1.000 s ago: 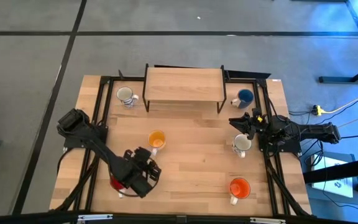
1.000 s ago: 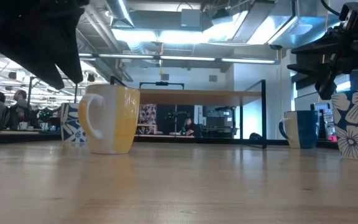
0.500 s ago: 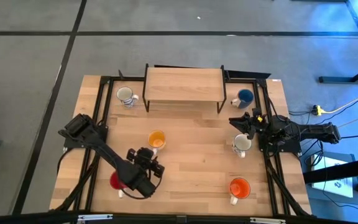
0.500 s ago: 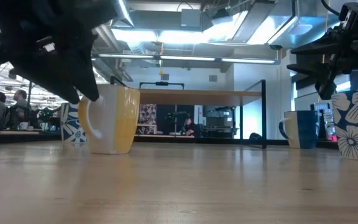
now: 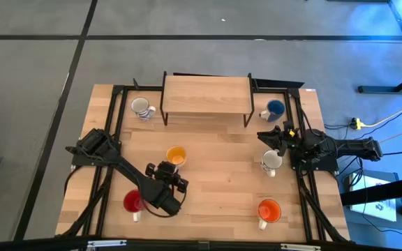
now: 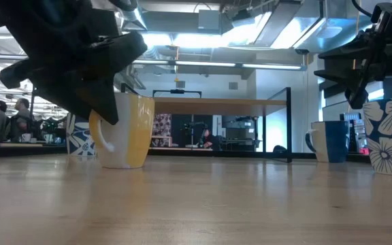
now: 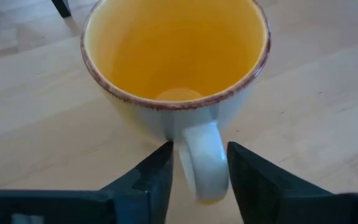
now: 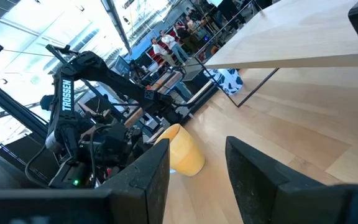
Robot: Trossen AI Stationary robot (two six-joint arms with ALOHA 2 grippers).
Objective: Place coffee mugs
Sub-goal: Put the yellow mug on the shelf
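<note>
Left gripper was open, fingers straddling the yellow mug handle; right gripper idled open at table edge.

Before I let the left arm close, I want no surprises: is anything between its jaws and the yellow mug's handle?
Nothing visible is. The left gripper is open, its jaws on either side of the yellow mug's handle, with only bare table around. The red mug sits apart, beside the arm.
</note>
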